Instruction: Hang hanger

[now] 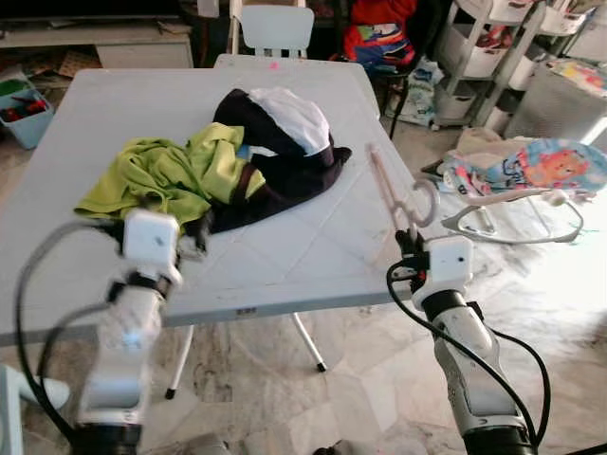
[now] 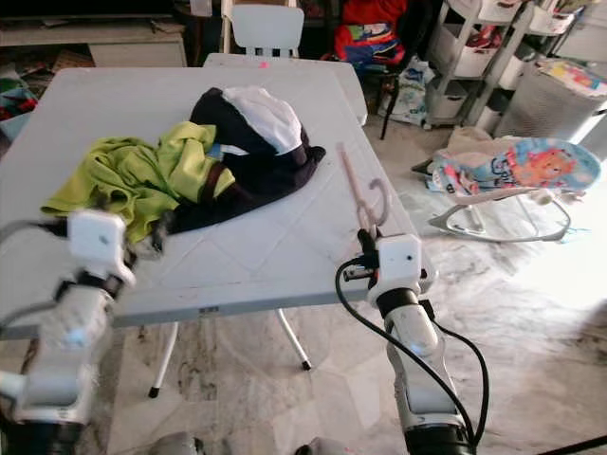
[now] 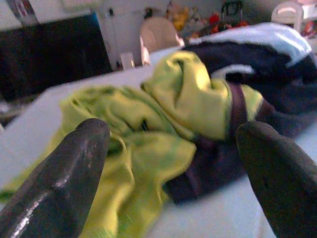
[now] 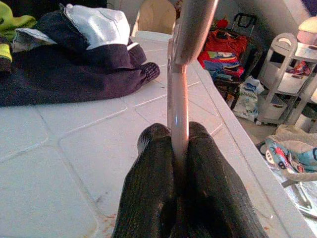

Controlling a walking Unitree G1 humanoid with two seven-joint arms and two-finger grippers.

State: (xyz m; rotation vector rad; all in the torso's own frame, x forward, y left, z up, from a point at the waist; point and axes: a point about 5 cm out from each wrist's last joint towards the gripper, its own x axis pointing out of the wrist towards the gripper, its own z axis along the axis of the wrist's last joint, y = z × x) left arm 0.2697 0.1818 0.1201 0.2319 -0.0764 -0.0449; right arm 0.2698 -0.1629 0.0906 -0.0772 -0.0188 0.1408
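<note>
A pale pink plastic hanger (image 1: 389, 185) is held up at the right side of the white folding table (image 1: 313, 256), its hook (image 1: 424, 202) nearest me. My right gripper (image 1: 412, 239) is shut on the hanger (image 4: 178, 106) near the hook, its fingers (image 4: 153, 188) pressed against the bar. A lime green garment (image 1: 161, 175) and a dark navy garment with a white lining (image 1: 285, 142) lie heaped mid-table. My left gripper (image 1: 194, 237) stands open at the near edge of the green garment (image 3: 163, 124), with nothing between its fingers (image 3: 64, 173).
A white chair (image 1: 277, 28) stands behind the table. A baby bouncer (image 1: 522, 175) sits on the marble floor to the right, with white wire shelving (image 1: 493, 47) and a red bag (image 1: 379, 38) beyond it. A blue bin (image 1: 24, 104) is at far left.
</note>
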